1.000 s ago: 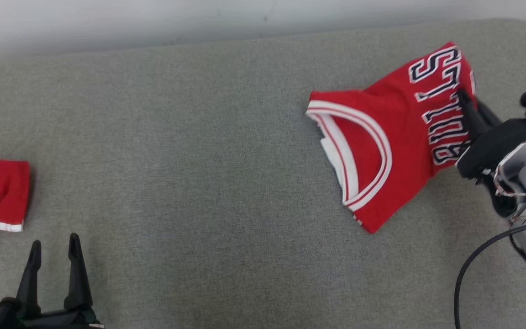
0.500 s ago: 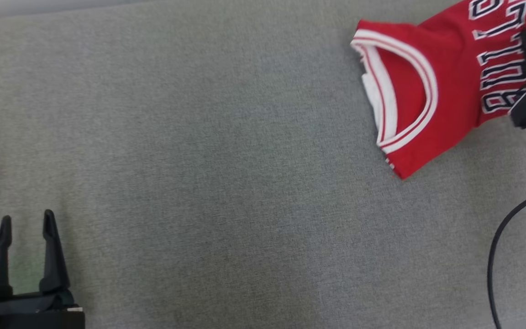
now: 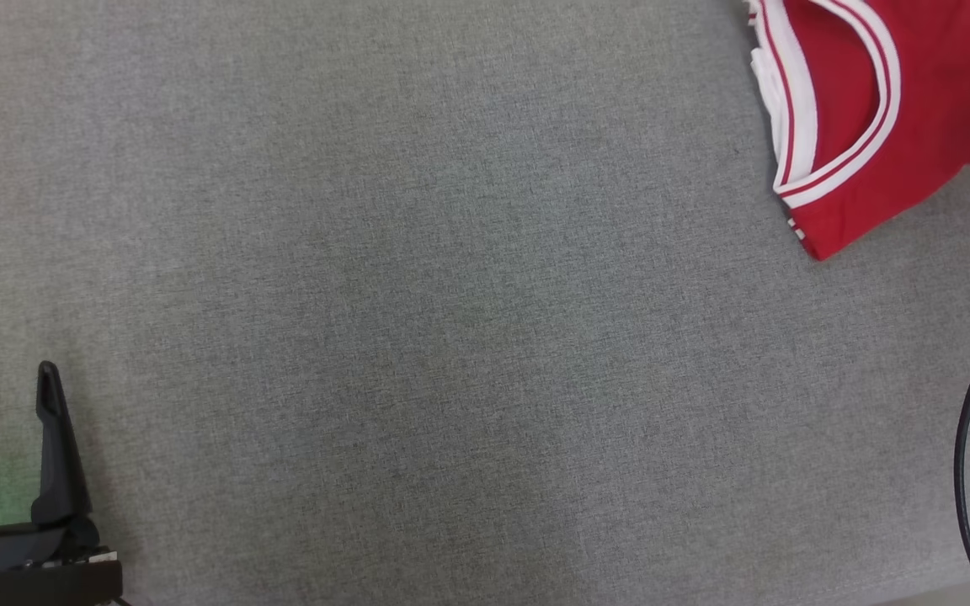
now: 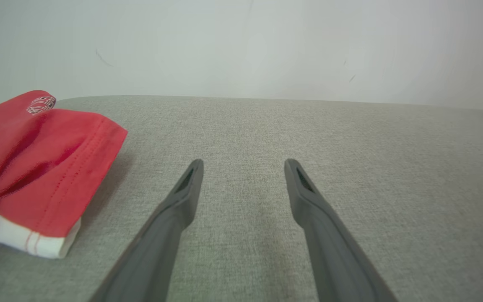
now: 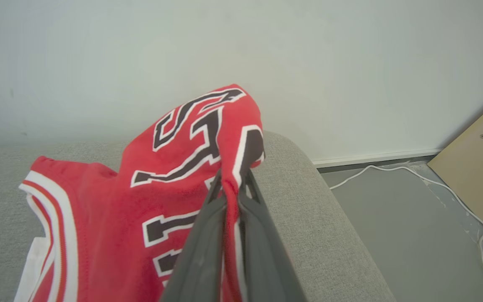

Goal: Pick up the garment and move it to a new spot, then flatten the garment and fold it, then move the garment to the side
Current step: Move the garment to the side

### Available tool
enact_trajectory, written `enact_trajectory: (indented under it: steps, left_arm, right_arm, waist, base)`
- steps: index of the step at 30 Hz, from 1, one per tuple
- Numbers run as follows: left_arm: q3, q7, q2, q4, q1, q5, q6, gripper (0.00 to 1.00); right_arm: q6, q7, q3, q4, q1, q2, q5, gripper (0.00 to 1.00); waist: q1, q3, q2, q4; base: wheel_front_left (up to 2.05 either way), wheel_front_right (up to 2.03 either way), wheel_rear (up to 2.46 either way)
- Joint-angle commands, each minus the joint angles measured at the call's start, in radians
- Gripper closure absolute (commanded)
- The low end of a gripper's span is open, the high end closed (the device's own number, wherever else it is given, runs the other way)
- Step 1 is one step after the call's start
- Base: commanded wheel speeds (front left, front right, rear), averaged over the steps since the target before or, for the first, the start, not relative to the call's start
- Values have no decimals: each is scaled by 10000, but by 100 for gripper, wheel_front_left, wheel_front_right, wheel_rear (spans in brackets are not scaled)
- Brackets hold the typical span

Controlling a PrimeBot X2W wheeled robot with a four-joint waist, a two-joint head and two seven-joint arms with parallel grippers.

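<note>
Moving the red garment to the side, near the end of the job

The right jaws are squeezing tight on the garment (image 5: 141, 201), with its cloth pinched between the two dark fingers (image 5: 208, 243). The pinched part is standing up above the surface (image 5: 308, 201), and the rest is lying on it. The garment is sitting at the right end of the grey surface, close to its rounded edge, with the floor (image 5: 392, 226) just past it. In the head view the garment (image 3: 872, 109) is showing at the top right corner, well apart from the left jaws.

The left jaws are hanging wide apart with nothing in them, their fingers (image 4: 174, 209) pointing over bare grey cloth. Another red cloth (image 4: 36, 159) is lying just beside them; I cannot tell what it is.

The garment is looking folded over on itself, so I am guessing the picking up, the flattening and the folding are done. The step going on now is looking like the last one, taking it to the side. What is left, I am thinking, is setting it down flat and letting go. The cloth is bunching where it is being pinched, so the fold may be needing a gentle drop
</note>
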Motion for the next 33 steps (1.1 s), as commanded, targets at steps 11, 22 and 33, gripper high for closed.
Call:
enact_trajectory:
  steps: [11, 22, 33]
  left_arm:
    - [30, 130, 201, -298, 79, -54, 86, 0]
    - [-50, 28, 164, -181, -12, -88, 224, 0]
    - [-248, -115, -223, 655, 149, -302, 263, 0]
  right_arm:
    - [-3, -407, 110, 582, -515, -132, -188, 100]
    - [-3, -821, 273, 1170, -898, 68, -839, 0]
    - [-3, -897, -3049, -1371, 681, 1062, -1707, 0]
  waist:
    - [-1, 249, -2, 21]
    - [-1, 325, -2, 61]
    - [-1, -1054, -2, 102]
  base:
    - [0, 0, 0]
    - [0, 0, 0]
    - [0, 0, 0]
